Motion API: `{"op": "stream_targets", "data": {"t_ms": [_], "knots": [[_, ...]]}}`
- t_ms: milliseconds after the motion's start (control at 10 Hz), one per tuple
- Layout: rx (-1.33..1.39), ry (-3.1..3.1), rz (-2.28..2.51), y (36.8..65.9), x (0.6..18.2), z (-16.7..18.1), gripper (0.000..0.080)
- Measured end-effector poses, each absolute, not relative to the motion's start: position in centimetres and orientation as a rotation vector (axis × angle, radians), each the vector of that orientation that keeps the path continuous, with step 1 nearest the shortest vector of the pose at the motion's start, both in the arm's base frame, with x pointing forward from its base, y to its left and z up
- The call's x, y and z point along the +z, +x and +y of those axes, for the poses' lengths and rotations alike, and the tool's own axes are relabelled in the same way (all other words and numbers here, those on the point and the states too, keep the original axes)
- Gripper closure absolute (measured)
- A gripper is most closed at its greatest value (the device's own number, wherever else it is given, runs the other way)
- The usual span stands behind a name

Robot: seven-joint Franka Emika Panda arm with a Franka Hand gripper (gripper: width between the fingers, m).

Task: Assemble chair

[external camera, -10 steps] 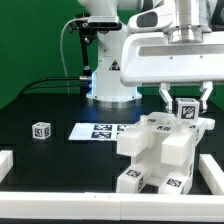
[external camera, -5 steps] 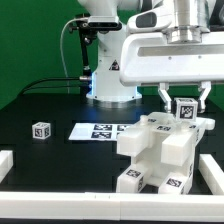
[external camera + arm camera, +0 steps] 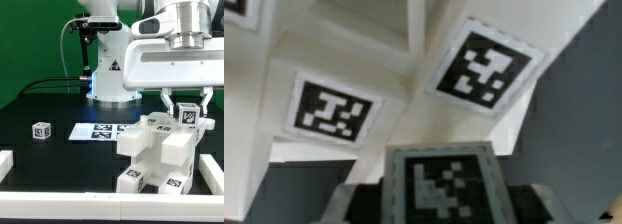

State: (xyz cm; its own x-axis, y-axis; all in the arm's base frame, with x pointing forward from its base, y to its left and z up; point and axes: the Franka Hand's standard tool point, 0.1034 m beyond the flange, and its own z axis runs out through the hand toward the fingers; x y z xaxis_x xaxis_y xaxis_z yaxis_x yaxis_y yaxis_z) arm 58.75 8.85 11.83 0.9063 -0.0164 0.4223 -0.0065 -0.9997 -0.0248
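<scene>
The partly built chair (image 3: 158,150) is a stack of white blocky pieces with square tags, at the exterior view's right. My gripper (image 3: 186,108) hangs right above its top, shut on a small white tagged chair piece (image 3: 187,114) that it is lowering onto the assembly. In the wrist view that piece (image 3: 441,185) fills the space between my dark fingers (image 3: 367,203), its tag facing the camera. Beyond it lie white faces of the chair carrying two more tags (image 3: 335,108). Whether the held piece meets the chair is hidden.
A small white tagged cube (image 3: 40,130) lies alone at the exterior view's left. The marker board (image 3: 98,130) lies flat beside the chair. White border rails (image 3: 90,205) frame the black table. The robot's base (image 3: 110,75) stands behind.
The wrist above the gripper has turned a little. The held piece has come down a little, and the chair stays in the same place.
</scene>
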Motion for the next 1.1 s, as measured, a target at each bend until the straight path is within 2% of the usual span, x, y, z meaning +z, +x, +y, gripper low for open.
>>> {"op": "stream_targets", "data": {"t_ms": [800, 900, 1100], "knots": [[-0.738, -3.038, 0.012, 59.22, 11.65, 8.79, 0.0520], [-0.737, -3.038, 0.012, 59.22, 11.65, 8.79, 0.0423], [-0.737, -3.038, 0.012, 59.21, 11.63, 8.79, 0.0179]]}}
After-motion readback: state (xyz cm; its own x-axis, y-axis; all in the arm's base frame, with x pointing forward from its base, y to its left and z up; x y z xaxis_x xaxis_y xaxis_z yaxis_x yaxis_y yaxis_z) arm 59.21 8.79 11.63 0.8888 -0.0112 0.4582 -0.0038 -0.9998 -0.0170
